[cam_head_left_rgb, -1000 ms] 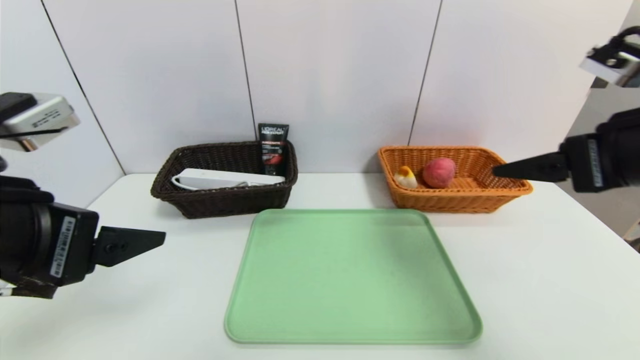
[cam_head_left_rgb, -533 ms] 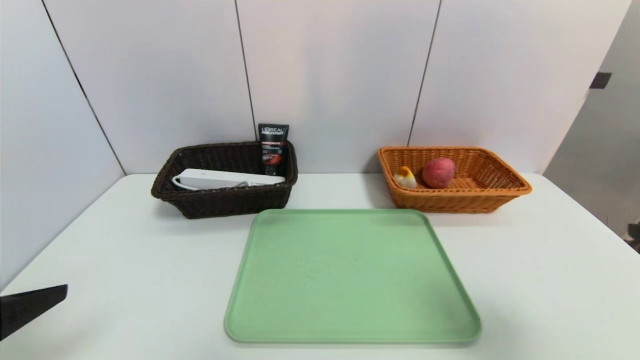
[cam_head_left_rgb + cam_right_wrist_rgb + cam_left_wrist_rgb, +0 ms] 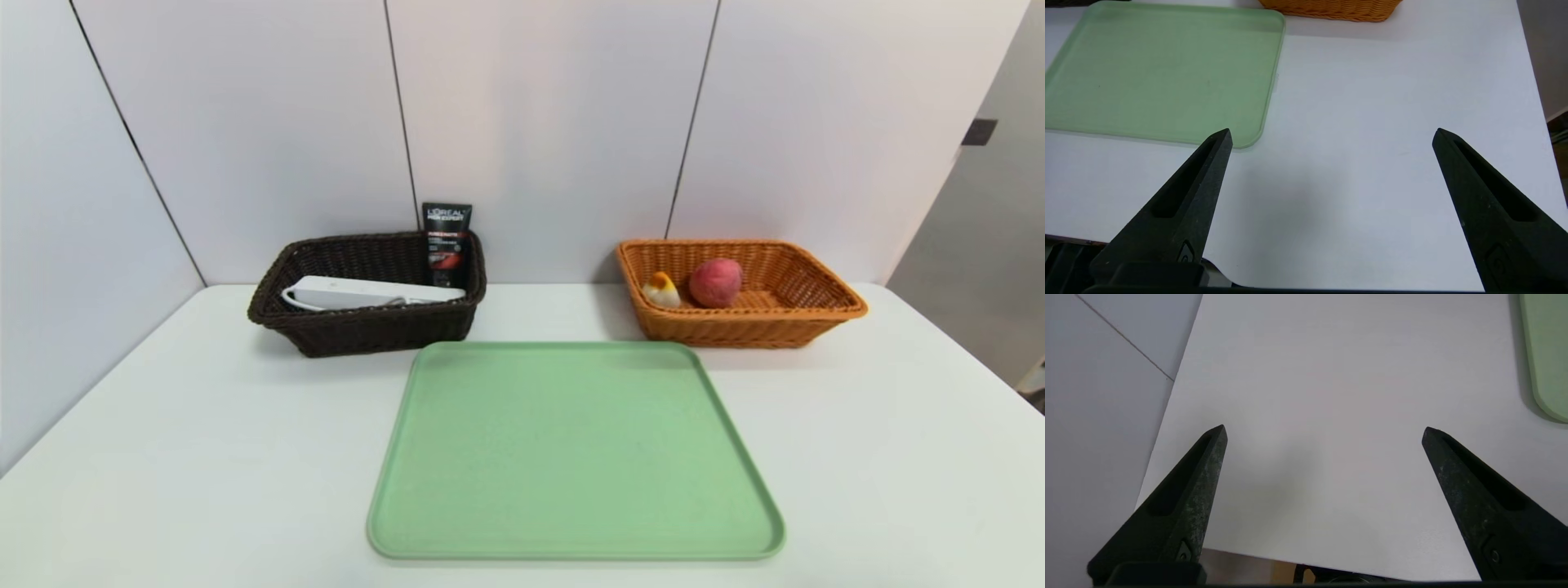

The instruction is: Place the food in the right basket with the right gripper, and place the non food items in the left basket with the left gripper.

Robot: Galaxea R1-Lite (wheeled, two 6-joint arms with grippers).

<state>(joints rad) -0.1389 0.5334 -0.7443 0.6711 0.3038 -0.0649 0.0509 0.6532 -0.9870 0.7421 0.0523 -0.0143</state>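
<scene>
Nearest: left gripper (image 3: 1323,433) at the table's (image 3: 204,457) near edge toward 8 o'clock, jaws spread wide, nothing between them; right gripper (image 3: 1331,134) likewise toward 4 o'clock, jaws wide, nothing held, pointed past the near corner of the green tray (image 3: 1159,69)

Centre: tray bare, no item on it

Far, 11 o'clock: dark brown left basket (image 3: 282,314) holding white power strip (image 3: 359,291) lying flat along its length, cord coiled beside it; black tube (image 3: 446,245) propped upright against the far right corner. Marker pen not visible

Far, 1 o'clock: orange right basket (image 3: 824,314) holding peach (image 3: 716,282) and small beige lump with yellow top (image 3: 662,290), side by side toward the left end

Judged: sorting looks complete. Peach probably soft-skinned and prone to roll, best pinched lightly across its widest part; strip rigid, light, best taken mid-length across the narrow width; tube probably slick, squeezable, best gripped at the body
</scene>
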